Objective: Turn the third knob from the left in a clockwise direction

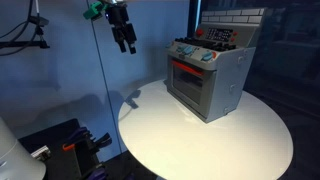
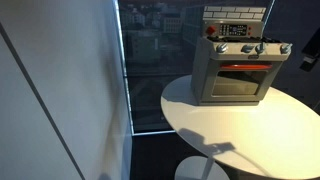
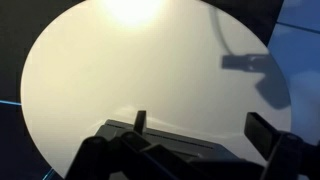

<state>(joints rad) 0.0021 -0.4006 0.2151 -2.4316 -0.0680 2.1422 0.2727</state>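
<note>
A grey toy oven (image 1: 210,80) with a red-handled door stands on the round white table (image 1: 200,140), at its far side. It also shows in an exterior view (image 2: 238,70). A row of teal knobs (image 1: 196,54) runs along its front top edge. The third knob from the left (image 2: 262,48) is apart from my gripper. My gripper (image 1: 124,36) hangs open and empty high in the air, well off to the side of the oven. In the wrist view my gripper (image 3: 202,125) looks down on the bare tabletop with both fingers spread.
A glass wall with a metal post (image 1: 103,70) stands behind the table. Dark equipment with cables (image 1: 65,145) sits low beside the table. My gripper's shadow (image 3: 245,62) falls on the table (image 3: 120,70). A white wall (image 2: 55,90) fills one side.
</note>
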